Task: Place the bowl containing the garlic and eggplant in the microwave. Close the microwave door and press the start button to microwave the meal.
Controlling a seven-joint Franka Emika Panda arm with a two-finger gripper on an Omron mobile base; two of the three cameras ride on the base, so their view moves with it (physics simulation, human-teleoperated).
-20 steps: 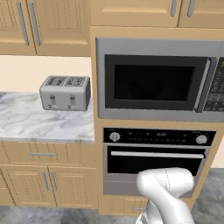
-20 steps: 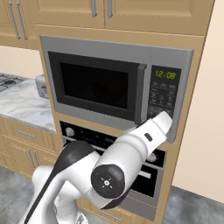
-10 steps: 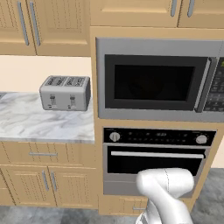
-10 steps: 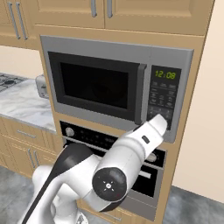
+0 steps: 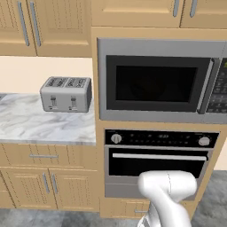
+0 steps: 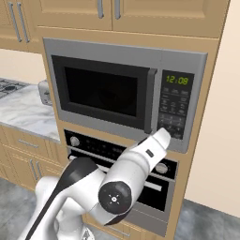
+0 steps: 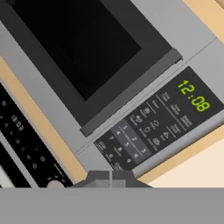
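The microwave [image 5: 159, 80] is built into the cabinet wall, and its door [image 6: 103, 91] is closed, with the vertical bar handle [image 6: 150, 101] beside the dark keypad strip [image 6: 172, 110]. The green display reads 12:08. My arm reaches up from below, and its white hand [image 6: 161, 137] sits just in front of the keypad's lower edge. In the hand view my gripper [image 7: 111, 177] is shut on nothing, fingertips together, right under the lowest keypad [image 7: 148, 129] buttons. The bowl, garlic and eggplant are hidden; the dark door glass shows nothing behind it.
A black oven [image 5: 159, 155] with knobs sits directly under the microwave. To the left, a silver toaster [image 5: 66, 94] stands on the marble counter [image 5: 35, 124]. Wooden cabinets hang above, and a plain wall [image 6: 220, 140] lies to the right.
The jaws have gone from open to shut. The hand has edged slightly down and left along the keypad's lower part. Microwave and door are unchanged.
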